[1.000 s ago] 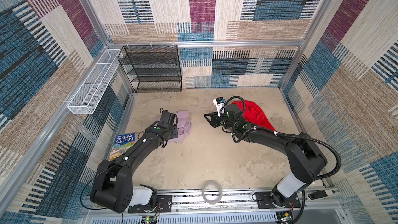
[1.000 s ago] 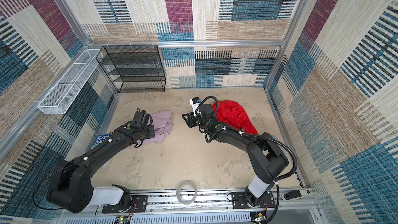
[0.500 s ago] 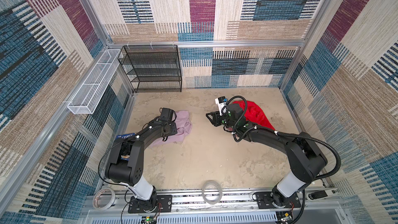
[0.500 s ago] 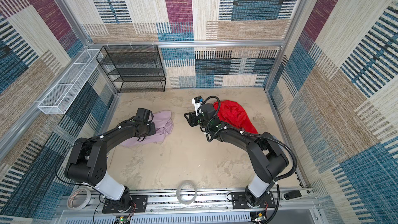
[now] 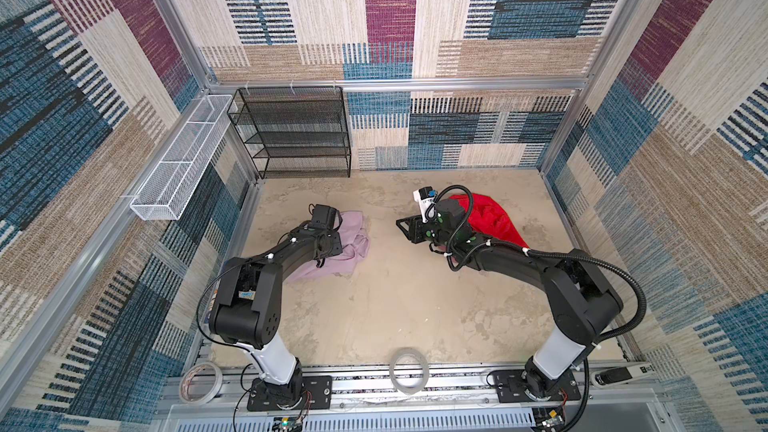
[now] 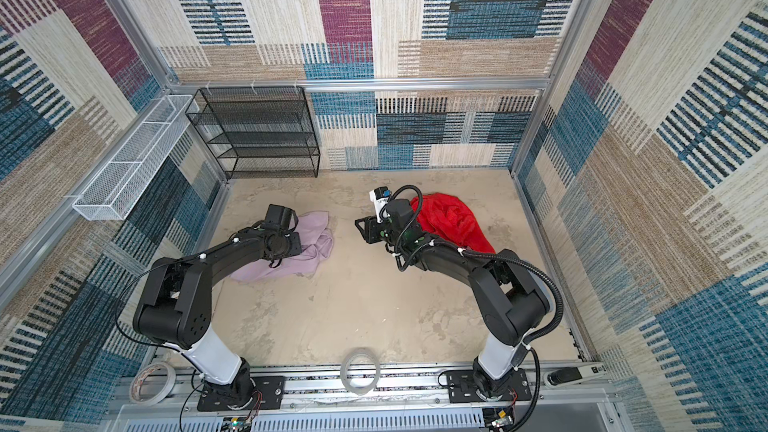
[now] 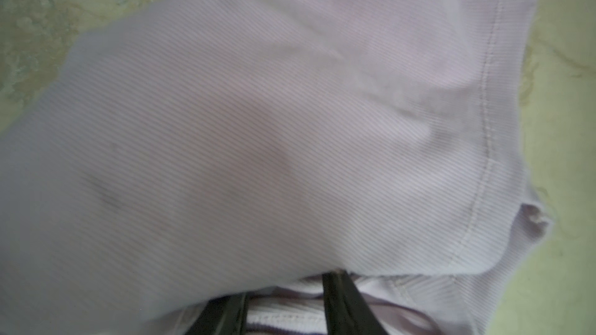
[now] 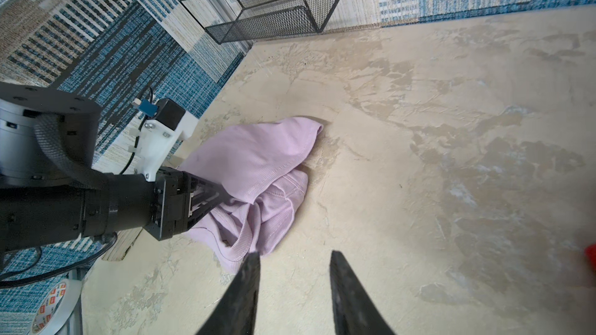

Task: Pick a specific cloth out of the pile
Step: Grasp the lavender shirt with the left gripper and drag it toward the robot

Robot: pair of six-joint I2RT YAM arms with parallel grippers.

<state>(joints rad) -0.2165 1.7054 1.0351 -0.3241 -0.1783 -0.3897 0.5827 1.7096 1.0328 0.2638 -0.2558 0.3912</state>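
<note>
The cloth [image 5: 353, 238] [image 6: 316, 229] is a pale lilac ribbed piece lying crumpled on the floor at the left, apart from the pile. It fills the left wrist view [image 7: 290, 107] and shows in the right wrist view [image 8: 258, 156]. My left gripper [image 5: 337, 249] [image 7: 283, 285] rests on it, open, its fingertips [image 8: 222, 198] tucked under a fold. The pile shows as a bright red fluffy heap [image 5: 494, 218] [image 6: 453, 218] at the right. My right gripper [image 5: 404, 226] [image 8: 293, 252] hovers left of the pile, open and empty, pointing towards the cloth.
A black wire shelf [image 5: 299, 130] stands against the back wall, with a white wire basket [image 5: 178, 160] on the left wall. Tape rolls [image 5: 409, 371] [image 5: 199, 382] lie at the front rail. Bare floor lies between the two grippers.
The left arm's elbow has swung forward while its gripper stayed on the cloth and its fingers spread wider. The right arm has hardly moved.
</note>
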